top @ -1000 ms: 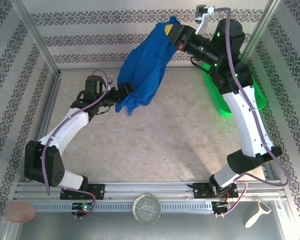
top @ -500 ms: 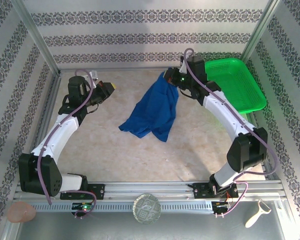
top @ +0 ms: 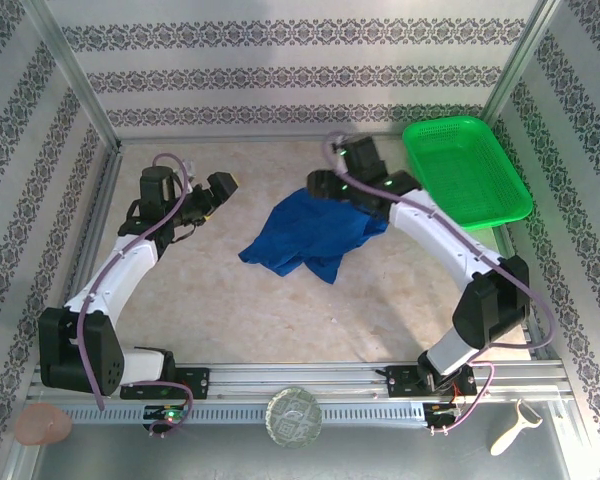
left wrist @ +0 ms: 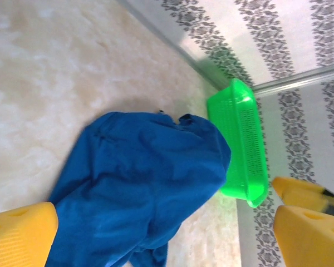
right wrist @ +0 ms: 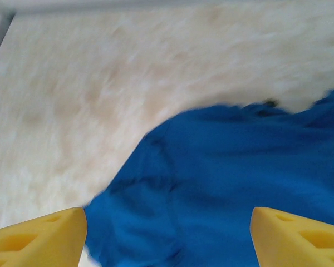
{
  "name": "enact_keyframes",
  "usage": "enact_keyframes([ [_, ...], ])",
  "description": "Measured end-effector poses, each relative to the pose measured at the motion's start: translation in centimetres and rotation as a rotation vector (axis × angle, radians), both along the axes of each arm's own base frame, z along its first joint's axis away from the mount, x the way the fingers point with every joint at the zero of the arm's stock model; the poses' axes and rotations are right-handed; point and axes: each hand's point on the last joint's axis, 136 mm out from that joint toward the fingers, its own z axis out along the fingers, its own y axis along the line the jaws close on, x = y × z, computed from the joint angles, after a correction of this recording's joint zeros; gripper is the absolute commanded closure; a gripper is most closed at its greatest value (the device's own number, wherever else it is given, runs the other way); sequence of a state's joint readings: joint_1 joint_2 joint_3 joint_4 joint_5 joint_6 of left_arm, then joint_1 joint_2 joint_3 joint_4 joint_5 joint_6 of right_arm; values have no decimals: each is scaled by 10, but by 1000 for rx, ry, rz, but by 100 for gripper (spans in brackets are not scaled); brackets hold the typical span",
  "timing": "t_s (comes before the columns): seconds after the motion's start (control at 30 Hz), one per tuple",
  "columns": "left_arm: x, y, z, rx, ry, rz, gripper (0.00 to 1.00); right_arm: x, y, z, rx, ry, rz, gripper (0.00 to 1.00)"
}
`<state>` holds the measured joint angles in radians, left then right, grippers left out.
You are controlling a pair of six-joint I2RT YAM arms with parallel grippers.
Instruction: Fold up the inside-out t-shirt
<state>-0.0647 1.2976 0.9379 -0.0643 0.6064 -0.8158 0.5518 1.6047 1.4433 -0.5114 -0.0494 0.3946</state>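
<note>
The inside-out t-shirt (top: 310,235) is royal blue and lies in a crumpled heap in the middle of the table. My left gripper (top: 220,190) hovers to its left, apart from the cloth, jaws open and empty. In the left wrist view the t-shirt (left wrist: 139,183) spreads between the wide-set yellow fingers (left wrist: 19,236) of the gripper (left wrist: 164,222). My right gripper (top: 320,185) is at the heap's far edge, open. From the right wrist, the t-shirt (right wrist: 239,183) lies below the gripper (right wrist: 167,222), and neither fingertip (right wrist: 300,236) touches it.
A green mesh basket (top: 467,170) stands at the back right, also seen from the left wrist as the basket (left wrist: 242,144). Patterned walls close off the back and sides. Bare table lies in front of the shirt, up to the metal rail (top: 300,380).
The shirt hung high from the right gripper a second ago. The right arm brought it down onto the table and opened; the left stayed open and moved slightly left.
</note>
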Motion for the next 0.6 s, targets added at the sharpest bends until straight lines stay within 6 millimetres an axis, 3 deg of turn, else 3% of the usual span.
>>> enact_keyframes([
  [0.1, -2, 20, -1, 20, 19, 64, 0, -36, 53, -30, -73, 47, 177, 23],
  [0.2, -3, 55, 1, 33, 32, 167, 0, -64, 99, -79, -176, 133, 324, 23],
  [0.33, -7, 87, 6, 36, 34, 258, 0, -82, 136, -138, -308, 223, 419, 21],
  [0.43, -11, 97, 10, 35, 32, 286, 0, -80, 151, -155, -355, 246, 433, 21],
  [0.6, -15, 115, 13, 29, 30, 334, 0, -53, 176, -159, -359, 223, 388, 22],
])
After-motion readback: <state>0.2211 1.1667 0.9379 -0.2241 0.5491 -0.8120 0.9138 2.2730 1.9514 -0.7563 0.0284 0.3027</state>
